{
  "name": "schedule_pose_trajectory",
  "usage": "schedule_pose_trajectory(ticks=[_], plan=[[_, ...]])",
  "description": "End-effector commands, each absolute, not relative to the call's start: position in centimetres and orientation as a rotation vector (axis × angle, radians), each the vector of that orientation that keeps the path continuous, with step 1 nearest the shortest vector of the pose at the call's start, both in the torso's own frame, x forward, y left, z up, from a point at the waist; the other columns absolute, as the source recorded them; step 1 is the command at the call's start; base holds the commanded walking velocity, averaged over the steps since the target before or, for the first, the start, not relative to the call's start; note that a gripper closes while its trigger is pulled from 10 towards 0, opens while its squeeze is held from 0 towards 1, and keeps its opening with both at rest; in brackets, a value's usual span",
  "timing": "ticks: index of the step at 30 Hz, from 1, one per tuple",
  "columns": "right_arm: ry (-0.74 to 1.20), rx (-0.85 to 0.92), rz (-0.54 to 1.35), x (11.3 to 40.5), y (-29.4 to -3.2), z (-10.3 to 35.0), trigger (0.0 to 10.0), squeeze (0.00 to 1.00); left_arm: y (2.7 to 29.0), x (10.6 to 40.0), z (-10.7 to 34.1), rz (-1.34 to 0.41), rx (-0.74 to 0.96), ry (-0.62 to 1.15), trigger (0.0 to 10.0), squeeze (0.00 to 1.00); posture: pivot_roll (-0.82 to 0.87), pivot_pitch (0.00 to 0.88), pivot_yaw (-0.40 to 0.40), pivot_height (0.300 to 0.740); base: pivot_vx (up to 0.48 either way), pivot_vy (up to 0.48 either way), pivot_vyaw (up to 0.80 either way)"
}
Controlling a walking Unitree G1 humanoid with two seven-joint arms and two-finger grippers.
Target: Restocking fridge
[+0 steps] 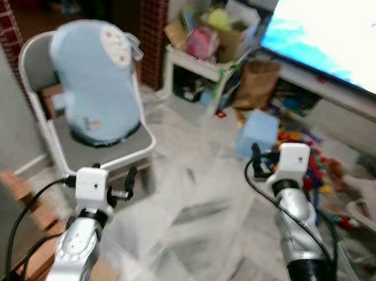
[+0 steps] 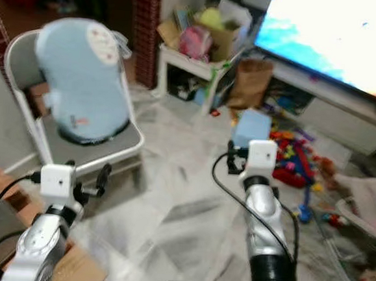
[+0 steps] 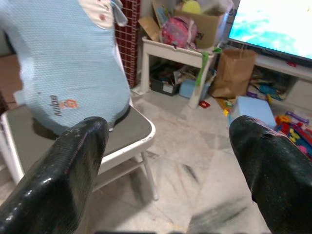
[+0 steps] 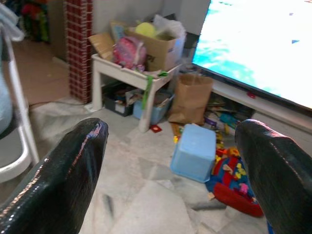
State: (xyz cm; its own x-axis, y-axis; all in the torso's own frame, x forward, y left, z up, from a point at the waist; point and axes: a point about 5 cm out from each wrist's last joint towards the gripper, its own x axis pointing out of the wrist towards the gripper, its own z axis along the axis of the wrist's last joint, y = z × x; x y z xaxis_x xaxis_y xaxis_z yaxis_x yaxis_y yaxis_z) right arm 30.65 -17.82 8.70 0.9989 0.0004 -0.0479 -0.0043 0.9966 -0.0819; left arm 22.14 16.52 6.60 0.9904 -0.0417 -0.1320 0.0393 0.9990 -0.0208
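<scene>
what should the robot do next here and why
Probably turn away and keep walking to find the fridge. Both the left gripper and right gripper are open and hold nothing, and ahead are a chair with a blue cushion, a TV, a blue box and toys on the floor.

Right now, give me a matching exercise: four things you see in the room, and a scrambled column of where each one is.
Things:
1. light blue cushion
2. brown paper bag
3. cardboard box
4. blue bin

Places:
A. on the white side table
B. on the floor beside the scattered toys
C. on the white folding chair
D. on the floor below the screen

Pairs: 1-C, 2-D, 3-A, 4-B
</scene>
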Motion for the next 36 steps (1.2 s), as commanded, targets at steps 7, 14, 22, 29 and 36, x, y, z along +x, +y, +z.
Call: schedule_pose_trajectory(ticks=[7,14,22,29,36], plan=[[0.05,-0.091,-0.018,30.6,-18.5,8.8,10.0,0.0,16.1,22.2,6.6,-0.077,-0.053,0.155,10.0,0.0,0.08,0.0,-0.056,0.74,0.0,0.0,-0.8],[0.041,-0.084,-0.041,30.5,-18.6,8.7,10.0,0.0,15.8,22.5,6.7,-0.114,-0.055,0.164,10.0,0.0,0.06,0.0,-0.014,0.74,0.0,0.0,-0.8],[0.032,-0.058,-0.123,29.4,-19.4,8.3,10.0,0.0,15.7,23.6,7.2,-0.175,0.005,0.16,10.0,0.0,0.02,0.0,0.044,0.74,0.0,0.0,-0.1],[0.05,-0.077,-0.098,29.5,-19.5,8.2,10.0,0.0,15.4,23.6,7.0,-0.156,-0.033,0.166,10.0,0.0,0.03,0.0,0.016,0.74,-0.077,0.0,-0.52],[0.039,-0.08,-0.074,30.7,-19.0,8.9,10.0,0.0,15.4,23.3,7.1,-0.132,-0.045,0.163,10.0,0.0,0.07,0.0,-0.013,0.74,-0.298,0.0,-0.74]])
